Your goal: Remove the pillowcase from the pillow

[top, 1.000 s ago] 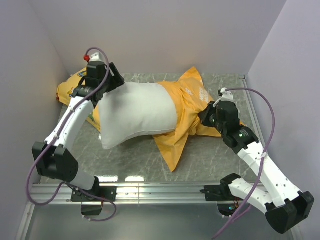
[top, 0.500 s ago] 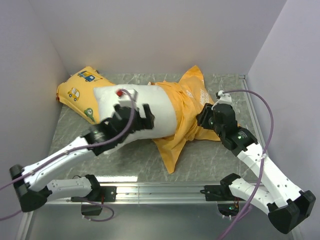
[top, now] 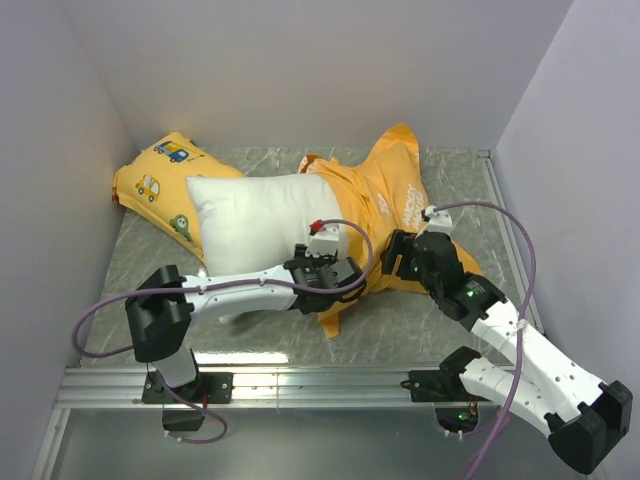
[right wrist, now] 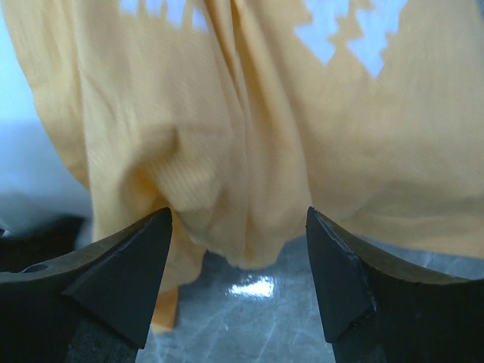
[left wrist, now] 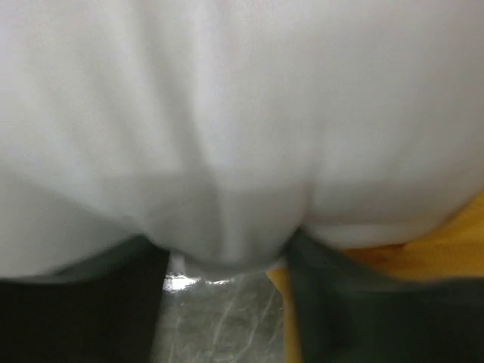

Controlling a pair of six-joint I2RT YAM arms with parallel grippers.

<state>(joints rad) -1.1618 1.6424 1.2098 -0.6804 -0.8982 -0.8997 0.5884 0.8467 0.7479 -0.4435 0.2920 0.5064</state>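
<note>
From above, my left arm reaches low across the front of the table (top: 250,340). My left gripper (top: 352,272) sits at the near right corner of the pillow (top: 260,215), where white meets orange. Most of the pillow lies bare, its left end against the small yellow pillow (top: 158,172) with the cars. Only its right end is inside the pillowcase (top: 390,195), which lies bunched and fanned out toward the back right. My right gripper (top: 393,256) is down at the pillowcase's near edge, just beside the left one (the two wrists almost meet). From this height I cannot tell how either pair of jaws stands.

In my left wrist view, the pillow (left wrist: 242,113) fills nearly everything, soft and blurred. My left gripper (left wrist: 224,253) is spread wide, its fingers (left wrist: 83,302) dark at either side, and a bulge of the pillow's lower edge sags into the gap. The jaws are not closed on it. A strip of the pillowcase (left wrist: 446,246) shows at the right and the table (left wrist: 219,333) below.

In my right wrist view, my right gripper (right wrist: 238,227) also stands wide apart. The pillowcase (right wrist: 249,113) hangs in folds straight ahead, its lower edge dipping between the fingers (right wrist: 121,280). Nothing is pinched. Whether the cloth brushes one tip I cannot tell. The glossy table (right wrist: 257,325) lies beneath.
</note>
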